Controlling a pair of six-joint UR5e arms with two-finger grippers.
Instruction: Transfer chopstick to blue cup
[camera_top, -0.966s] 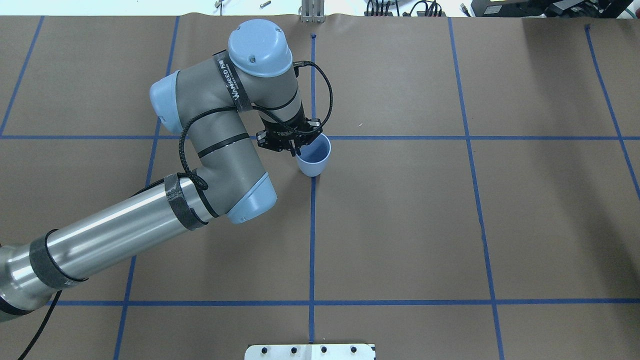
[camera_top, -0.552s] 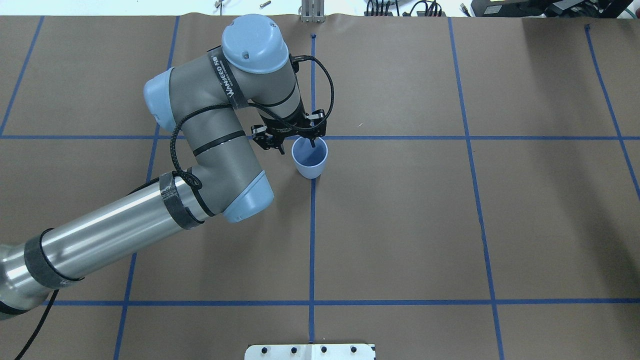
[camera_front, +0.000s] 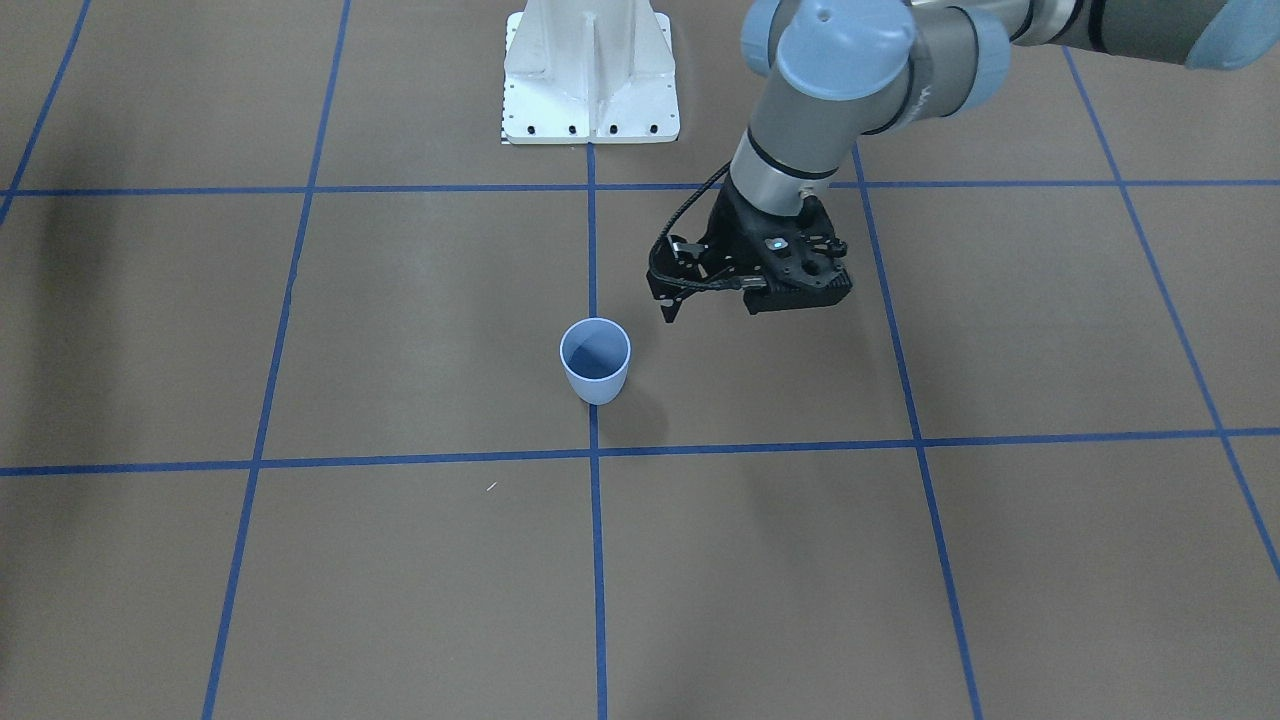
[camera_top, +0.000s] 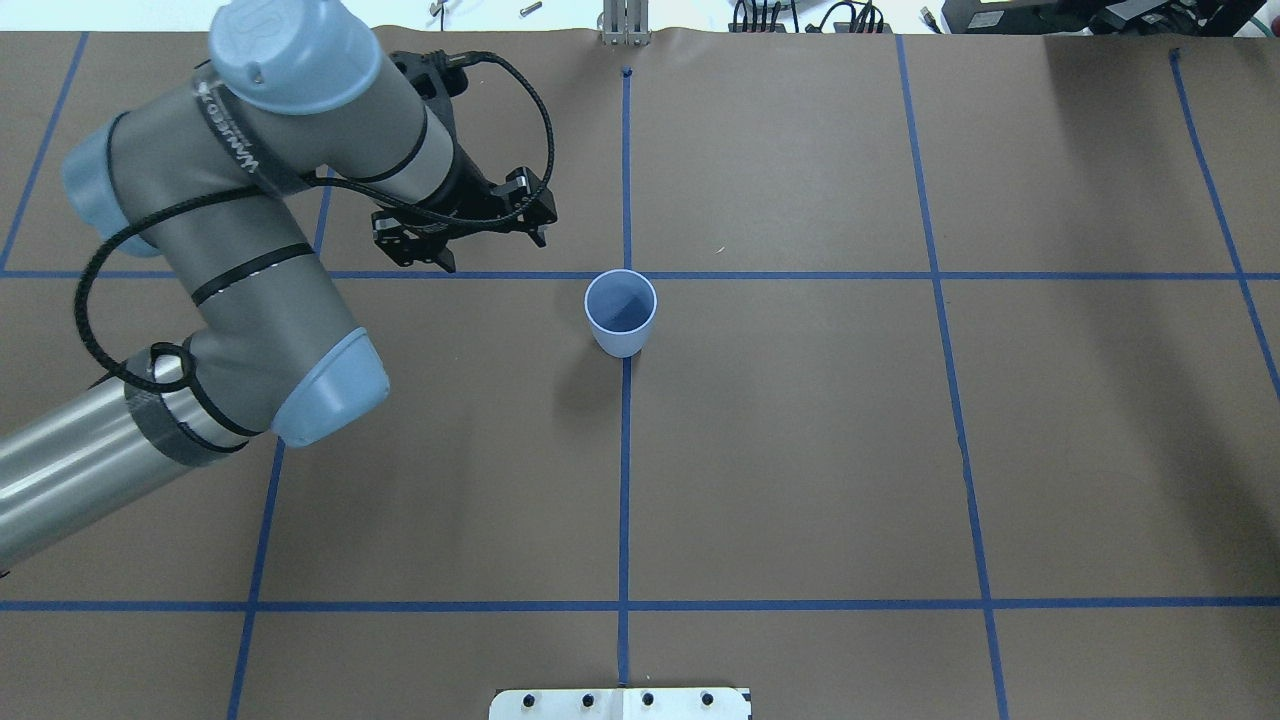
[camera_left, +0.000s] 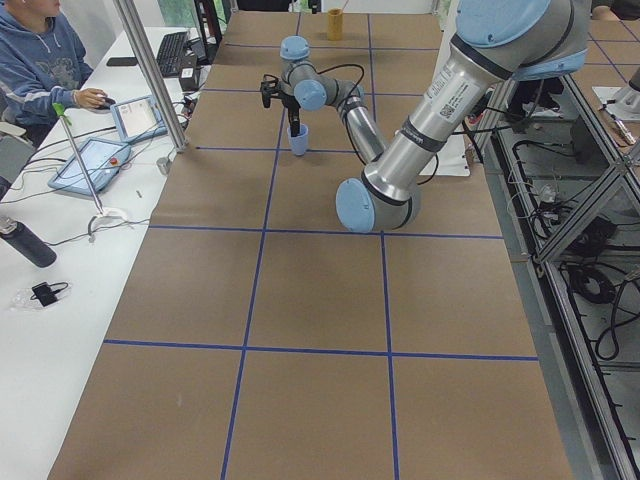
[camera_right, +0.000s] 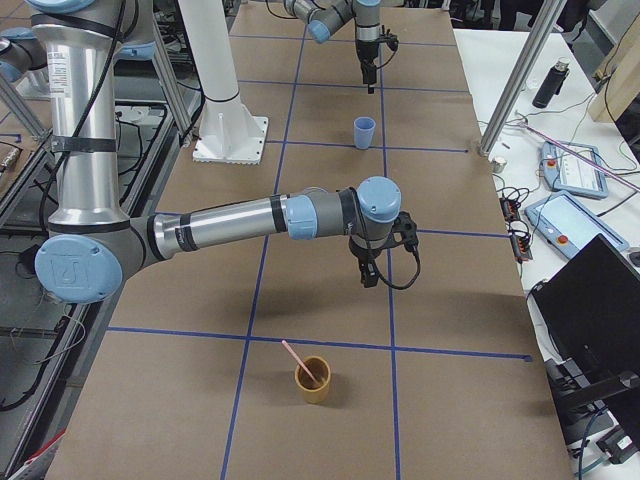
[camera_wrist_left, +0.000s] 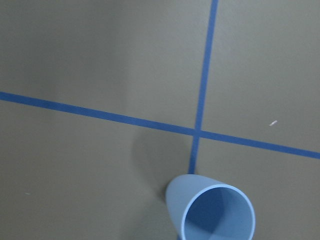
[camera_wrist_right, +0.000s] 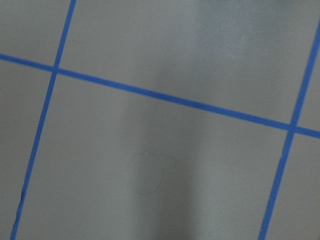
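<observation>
Your left end effector (camera_top: 494, 252) hangs spread and empty, left of the blue cup (camera_top: 620, 312), which holds nothing. Your right end effector (camera_right: 367, 278) hovers over the table (camera_right: 460, 330); I cannot tell whether it is spread. Near it, at the right end, the chopstick (camera_right: 296, 358) leans in a tan cup (camera_right: 312, 385), well apart from the blue cup. As I judge it, grasp, carry and drop all remain.

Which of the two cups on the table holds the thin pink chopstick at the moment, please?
The small mustard-orange cup holds the thin pink chopstick, which leans against its rim; the pale blue tapered plastic cup stands empty.
</observation>
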